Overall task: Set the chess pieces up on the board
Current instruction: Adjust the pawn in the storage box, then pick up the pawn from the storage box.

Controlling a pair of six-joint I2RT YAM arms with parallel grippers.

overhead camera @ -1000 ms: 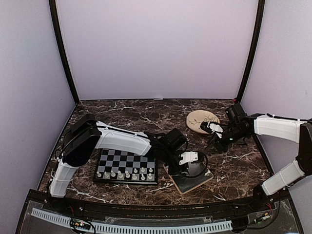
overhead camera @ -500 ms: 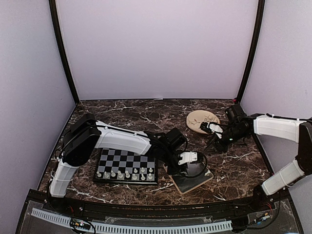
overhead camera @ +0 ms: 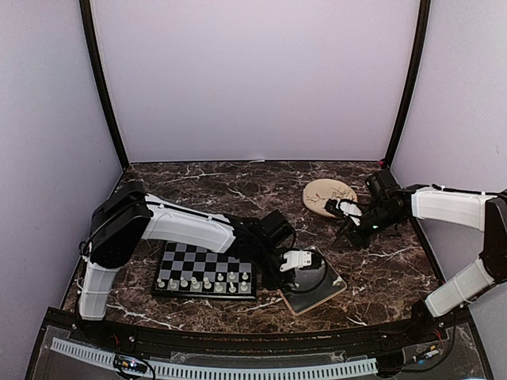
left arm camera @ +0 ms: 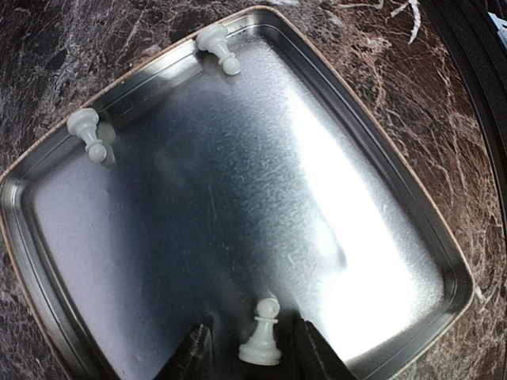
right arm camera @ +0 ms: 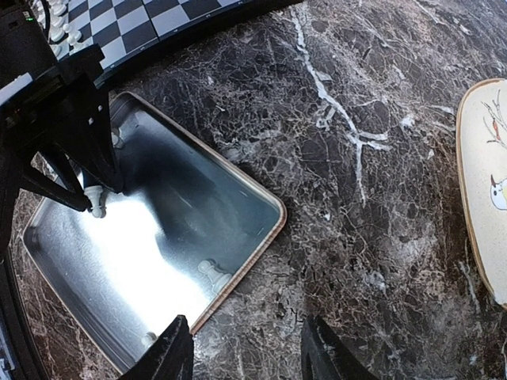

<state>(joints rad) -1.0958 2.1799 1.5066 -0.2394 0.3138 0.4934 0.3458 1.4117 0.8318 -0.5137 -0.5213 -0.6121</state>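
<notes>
Pawn (left arm camera: 261,336) on its side in tray (left arm camera: 356,198), between left gripper (left arm camera: 252,358) parted fingers, tips cropped; right gripper (right arm camera: 245,352) released, empty.

**A:** Where do we log the board (overhead camera: 198,257)?
**B:** On the table (overhead camera: 238,190), just left of the tray (overhead camera: 321,302). Chess pieces (overhead camera: 202,283) on its two near rows.
**A:** The plate (overhead camera: 329,196)?
**B:** We place it behind the tray, rightward, well apart. Four pawns in the tray, two (left arm camera: 219,47) (left arm camera: 89,133) against the rim, one (left arm camera: 262,332) lying between our left fingers.

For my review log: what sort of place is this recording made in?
Probably a lab test booth, not a home: plain pale walls enclose a marble-patterned table, and a left arm and right arm stand at its near edge.
</notes>
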